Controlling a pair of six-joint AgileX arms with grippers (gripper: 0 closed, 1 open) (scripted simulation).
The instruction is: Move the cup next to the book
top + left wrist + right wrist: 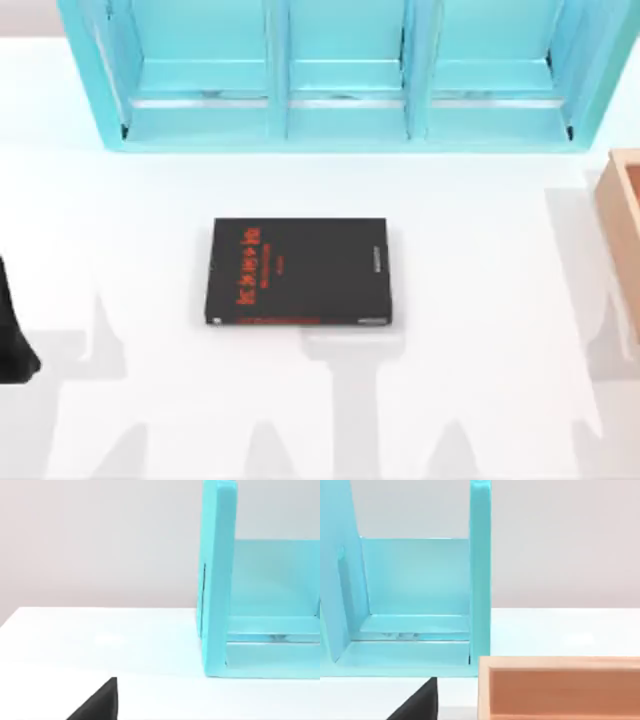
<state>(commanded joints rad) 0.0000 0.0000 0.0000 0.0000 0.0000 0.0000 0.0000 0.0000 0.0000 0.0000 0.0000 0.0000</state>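
Note:
The black book (298,272) with red lettering lies flat near the middle of the white table (480,400). The cup is out of view. My left arm (12,335) is a dark shape at the table's left edge, well left of the book. A black piece of my left gripper (97,704) juts into the left wrist view over the bare table. A like black piece of my right gripper (417,702) sits in the right wrist view, beside a wooden box.
A turquoise shelf unit (340,85) with three open bays spans the back of the table; the left wrist view has its end wall (217,580) and the right wrist view one bay (415,580). An open wooden box (622,215) stands at the right edge, close to my right wrist (560,690).

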